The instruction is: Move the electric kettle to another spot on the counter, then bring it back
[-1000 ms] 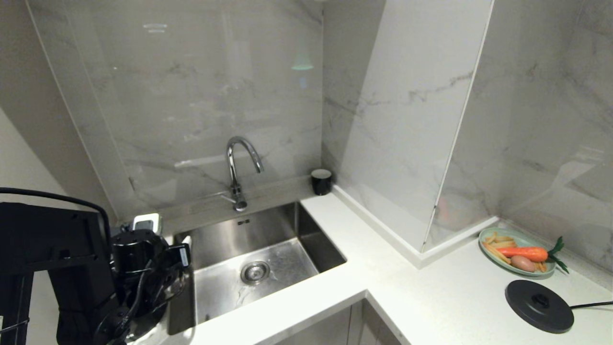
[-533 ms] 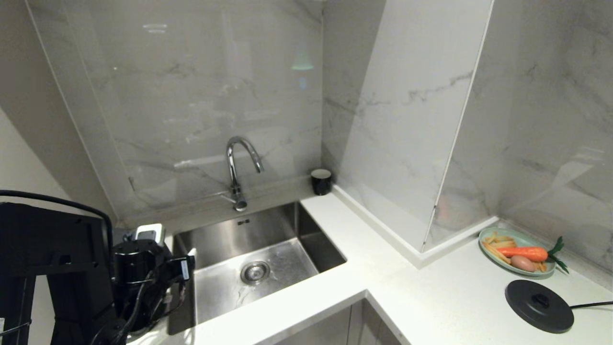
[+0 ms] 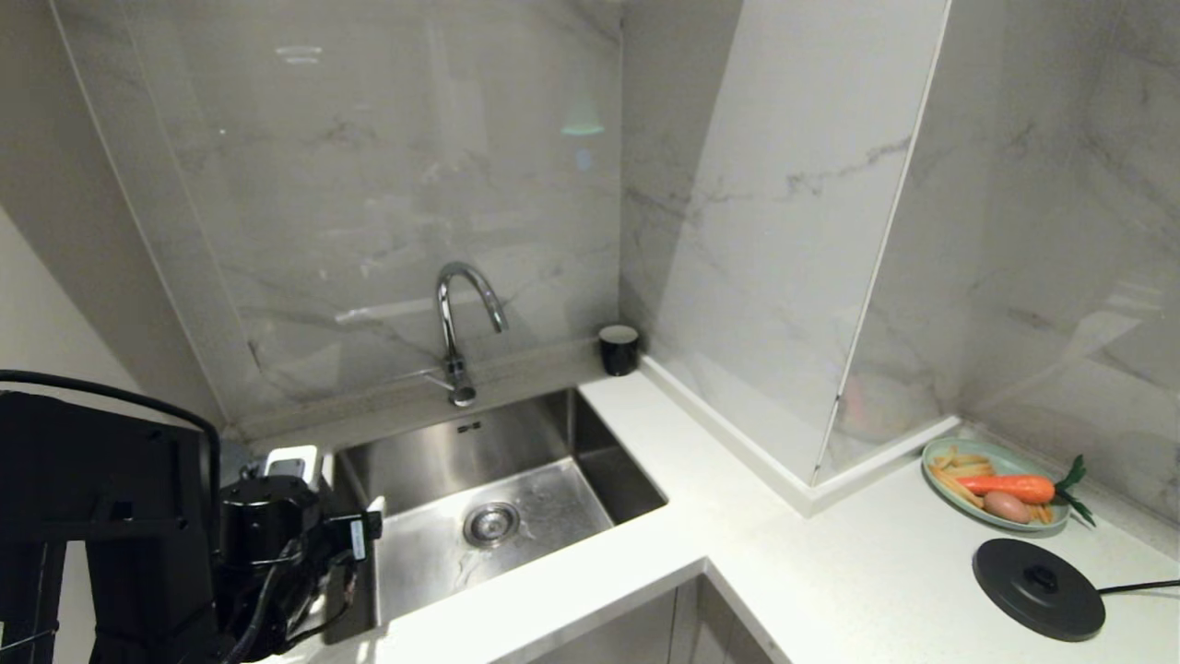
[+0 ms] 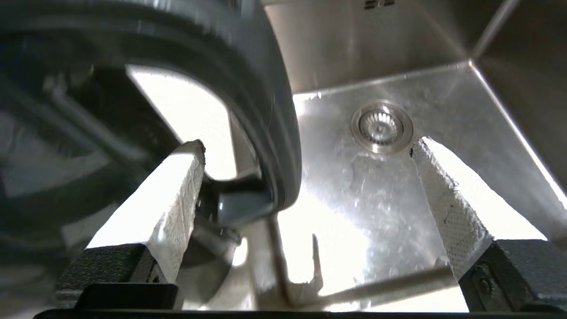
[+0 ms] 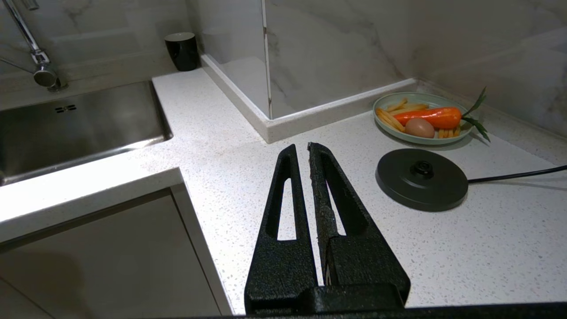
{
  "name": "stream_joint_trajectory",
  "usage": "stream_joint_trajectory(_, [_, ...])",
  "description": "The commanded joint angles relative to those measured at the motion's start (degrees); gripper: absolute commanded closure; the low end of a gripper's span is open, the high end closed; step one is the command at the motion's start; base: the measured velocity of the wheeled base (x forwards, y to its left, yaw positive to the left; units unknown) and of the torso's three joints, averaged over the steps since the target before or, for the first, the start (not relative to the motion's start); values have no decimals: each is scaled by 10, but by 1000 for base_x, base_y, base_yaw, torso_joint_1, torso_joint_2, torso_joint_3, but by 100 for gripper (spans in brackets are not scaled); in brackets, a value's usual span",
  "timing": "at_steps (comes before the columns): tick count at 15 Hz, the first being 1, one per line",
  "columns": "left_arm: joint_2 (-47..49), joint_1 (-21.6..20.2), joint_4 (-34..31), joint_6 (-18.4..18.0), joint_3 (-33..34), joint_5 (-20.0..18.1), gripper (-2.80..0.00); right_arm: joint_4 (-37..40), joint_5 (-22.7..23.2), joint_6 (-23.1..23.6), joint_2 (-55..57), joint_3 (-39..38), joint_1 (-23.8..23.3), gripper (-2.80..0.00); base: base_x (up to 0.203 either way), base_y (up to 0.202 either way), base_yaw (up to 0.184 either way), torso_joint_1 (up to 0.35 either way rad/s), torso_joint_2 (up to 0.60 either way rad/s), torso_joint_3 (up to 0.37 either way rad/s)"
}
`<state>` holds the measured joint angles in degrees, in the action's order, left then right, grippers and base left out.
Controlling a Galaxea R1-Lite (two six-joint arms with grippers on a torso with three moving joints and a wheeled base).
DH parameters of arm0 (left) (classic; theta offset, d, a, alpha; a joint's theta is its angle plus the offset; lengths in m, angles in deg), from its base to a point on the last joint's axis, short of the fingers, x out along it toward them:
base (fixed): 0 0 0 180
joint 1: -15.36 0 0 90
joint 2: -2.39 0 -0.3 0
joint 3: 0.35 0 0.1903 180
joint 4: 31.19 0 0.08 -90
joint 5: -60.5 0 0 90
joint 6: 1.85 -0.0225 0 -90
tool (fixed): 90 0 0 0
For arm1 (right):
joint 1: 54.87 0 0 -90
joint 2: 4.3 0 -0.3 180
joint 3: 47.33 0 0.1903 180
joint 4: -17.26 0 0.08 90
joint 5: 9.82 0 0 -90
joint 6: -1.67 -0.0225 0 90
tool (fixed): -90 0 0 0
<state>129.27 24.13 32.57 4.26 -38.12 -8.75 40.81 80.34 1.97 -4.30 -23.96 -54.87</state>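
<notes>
Two pincers, only one at the kettle. The left gripper (image 4: 305, 146) is wide: both taped fingers (image 4: 177, 195) stand far apart and clamp nothing. The kettle (image 4: 266, 110) sits right at this pincer, and its dark loop handle comes down between the fingers. The handle is close against one finger; contact there I cannot tell. The other finger is well clear of it. The kettle body is a dark blur just past the near finger. White counter (image 4: 195, 115) shows through the handle loop, so the kettle is at the counter strip by the sink (image 4: 398, 53). The drain (image 4: 382, 127) lies beyond the tips, nearer the free finger. In the head view the left arm (image 3: 111, 516) fills the lower left corner at the sink's left edge, and the kettle cannot be made out behind it.

The right gripper (image 5: 301, 148) is narrow, with only a thin slit between the fingers and nothing in it. It hangs over bare counter (image 5: 230, 168). The base (image 5: 421, 179), with its cord (image 5: 514, 175), lies near its tips but apart from them. The plate (image 5: 385, 128) lies just past the base, holding a carrot (image 5: 427, 117), fries and a brown egg-like lump. The cup (image 5: 182, 51) and tap (image 5: 42, 73) are well beyond the tips, by the back wall.
</notes>
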Motion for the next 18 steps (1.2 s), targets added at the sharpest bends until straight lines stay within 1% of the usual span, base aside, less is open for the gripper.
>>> stream_joint_trajectory(1, [-16,4,5,0,18,1,-280,0,0,0,0,0,0,0,0,0,0,0,0,0])
stream_joint_trajectory(4, [-33,7,5,1,49,1,-280,0,0,0,0,0,0,0,0,0,0,0,0,0])
stream_joint_trajectory(8, [-46,13,5,15,87,0,-280,0,0,0,0,0,0,0,0,0,0,0,0,0])
stream_joint_trajectory(10, [-69,27,5,20,106,0,-280,0,0,0,0,0,0,0,0,0,0,0,0,0])
stream_joint_trajectory(14, [-137,69,5,19,138,1,-280,0,0,0,0,0,0,0,0,0,0,0,0,0])
stream_joint_trajectory(15, [-160,81,5,18,141,6,-280,0,0,0,1,0,0,0,0,0,0,0,0,0])
stream_joint_trajectory(18, [-213,113,5,15,143,37,-280,0,0,0,0,0,0,0,0,0,0,0,0,0])
